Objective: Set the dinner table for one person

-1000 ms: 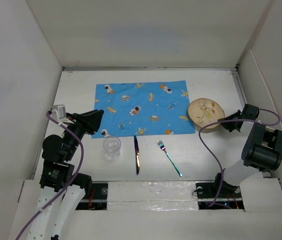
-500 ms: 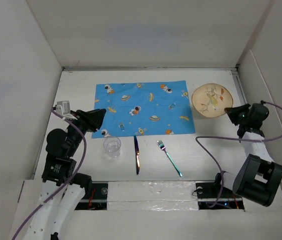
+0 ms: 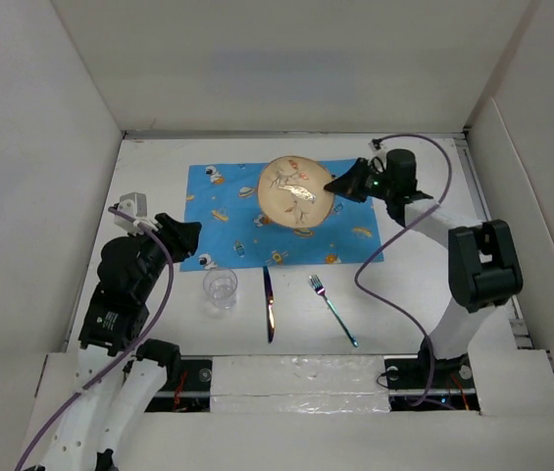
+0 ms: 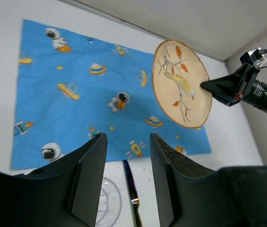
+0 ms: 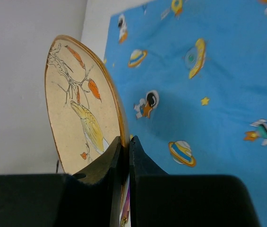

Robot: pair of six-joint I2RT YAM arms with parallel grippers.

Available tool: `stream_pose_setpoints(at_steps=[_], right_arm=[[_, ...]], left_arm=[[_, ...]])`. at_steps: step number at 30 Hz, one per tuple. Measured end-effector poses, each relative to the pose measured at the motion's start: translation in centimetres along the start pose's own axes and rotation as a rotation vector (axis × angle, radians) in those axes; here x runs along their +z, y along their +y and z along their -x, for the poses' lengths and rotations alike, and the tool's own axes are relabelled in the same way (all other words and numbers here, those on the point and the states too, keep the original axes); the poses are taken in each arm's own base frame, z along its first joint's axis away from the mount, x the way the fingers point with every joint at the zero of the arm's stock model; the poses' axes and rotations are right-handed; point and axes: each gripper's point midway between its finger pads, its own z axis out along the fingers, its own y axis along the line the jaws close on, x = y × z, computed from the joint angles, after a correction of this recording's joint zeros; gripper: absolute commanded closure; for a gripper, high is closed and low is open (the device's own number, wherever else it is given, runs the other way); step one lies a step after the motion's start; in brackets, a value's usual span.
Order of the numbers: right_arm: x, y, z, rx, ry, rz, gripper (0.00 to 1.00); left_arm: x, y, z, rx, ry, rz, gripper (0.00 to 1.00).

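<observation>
The table [image 3: 154,169] spreads white under everything, with the mat [image 3: 227,211] lying across its middle. Above the mat the plate [image 3: 294,192] hangs tilted, its rim pinched tight in the right gripper [image 3: 333,185]. The left gripper [image 4: 127,146] hovers empty, jaws apart. The glass [image 3: 220,288], knife [image 3: 269,304] and fork [image 3: 331,308] lie just in front of the mat.

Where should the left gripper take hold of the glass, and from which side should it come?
Probably the rim on its left side, from above, one finger inside and one outside. The glass stands upright with its mouth open upward on the table, and the knife lies close on its right, so the left side is freer. The left gripper is open.
</observation>
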Motion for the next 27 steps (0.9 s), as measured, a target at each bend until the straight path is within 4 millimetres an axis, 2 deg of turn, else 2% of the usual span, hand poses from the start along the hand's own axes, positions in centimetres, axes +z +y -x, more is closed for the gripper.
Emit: stream_pose_setpoints(at_steps=[3,6,9,15,19,27], right_arm=[[3.3,-0.2,-3.3,0.011,0.106,0.021,1.00],[5.4,-1.2,-4.9,0.026,0.157,0.011,1.00],[6.8,-2.2,-5.4,0.023,0.178,-0.008,1.00],[9.9,-3.0,-4.1,-0.051,0.200,-0.050,1.00],[11.3,-3.5,-4.4,-0.081,0.227,-0.065,1.00],[11.9,-6.2,-7.7,-0.059,0.323,-0.129,1.00]], left_arm=[[-0.7,1.5,0.1,0.023,-0.017,0.076,0.61],[-1.6,2.3,0.6,0.034,-0.064,0.110,0.61],[-2.4,2.4,1.3,0.044,-0.107,0.114,0.60],[-2.8,2.5,1.5,0.055,-0.127,0.114,0.59],[-2.5,2.8,1.2,0.058,-0.111,0.127,0.59],[-2.3,3.2,1.2,0.068,-0.104,0.138,0.59]])
